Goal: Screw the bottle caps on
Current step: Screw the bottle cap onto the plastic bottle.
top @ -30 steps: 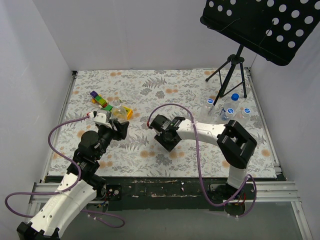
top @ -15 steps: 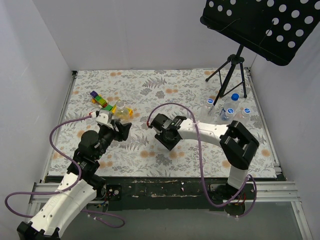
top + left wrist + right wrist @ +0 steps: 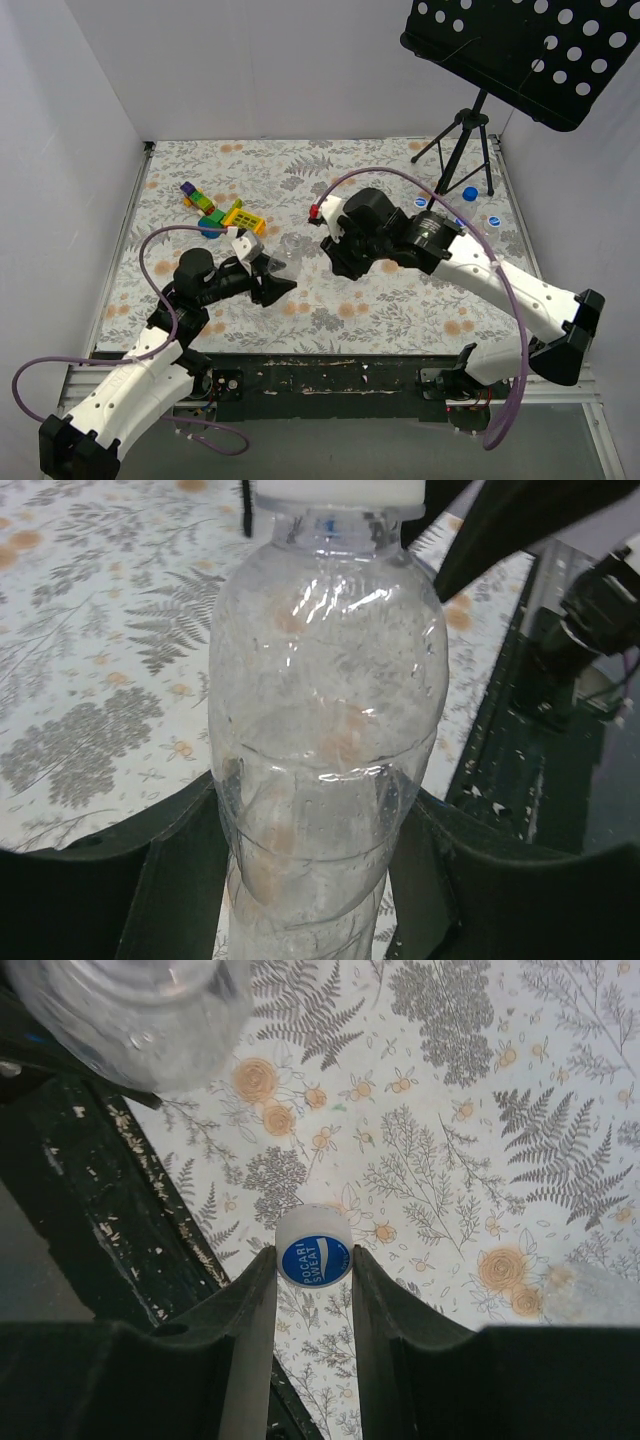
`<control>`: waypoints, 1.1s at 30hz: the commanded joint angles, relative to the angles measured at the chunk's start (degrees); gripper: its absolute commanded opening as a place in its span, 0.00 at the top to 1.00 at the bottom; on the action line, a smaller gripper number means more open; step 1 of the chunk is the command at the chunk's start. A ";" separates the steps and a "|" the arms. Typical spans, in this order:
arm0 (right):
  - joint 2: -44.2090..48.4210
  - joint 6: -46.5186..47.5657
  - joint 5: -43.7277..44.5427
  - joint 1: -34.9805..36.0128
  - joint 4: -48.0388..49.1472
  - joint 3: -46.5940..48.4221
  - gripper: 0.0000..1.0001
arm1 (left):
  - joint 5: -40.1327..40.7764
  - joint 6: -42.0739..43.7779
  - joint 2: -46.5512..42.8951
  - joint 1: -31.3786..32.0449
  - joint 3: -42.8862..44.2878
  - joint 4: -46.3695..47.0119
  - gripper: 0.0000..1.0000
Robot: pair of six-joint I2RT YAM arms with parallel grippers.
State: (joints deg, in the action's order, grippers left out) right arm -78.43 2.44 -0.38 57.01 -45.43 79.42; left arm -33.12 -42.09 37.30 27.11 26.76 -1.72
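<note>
My left fingers (image 3: 270,285) are clamped around the lower body of a clear bottle (image 3: 325,730), holding it over the flowered bench (image 3: 300,170) near its front edge. Its neck, ringed in white, points away from my wrist. My right fingers (image 3: 338,266) are drawn in narrow on a cap (image 3: 313,1250) — white-rimmed, blue printed top — pinched at its sides above the bench, with the bottle just off to one side. A few capped bottles stand together on the far right, near the tripod stand (image 3: 455,140). Toy blocks (image 3: 225,212) sit beyond my left arm.
</note>
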 commanded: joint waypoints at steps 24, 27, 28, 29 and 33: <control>-1.63 14.08 -24.40 0.11 -15.74 25.87 0.84 | -12.67 11.94 0.67 9.98 0.75 -2.06 0.63; -2.60 14.44 -25.10 0.29 -15.74 25.96 0.84 | -12.93 12.03 0.67 10.06 0.75 -2.15 0.63; -2.69 14.61 -25.37 0.38 -15.66 26.05 0.84 | -13.02 12.03 0.76 10.15 0.75 -2.15 0.63; -2.86 14.70 -25.46 0.47 -15.65 26.14 0.84 | -13.19 12.11 0.84 10.07 0.83 -2.24 0.63; -3.48 15.40 -25.55 0.64 -16.09 26.05 0.85 | -13.54 12.55 1.28 10.07 1.27 -2.77 0.63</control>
State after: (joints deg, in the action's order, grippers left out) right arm -82.00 16.43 -24.21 57.14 -60.75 103.00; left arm -45.69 -30.70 38.30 36.99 26.72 -3.57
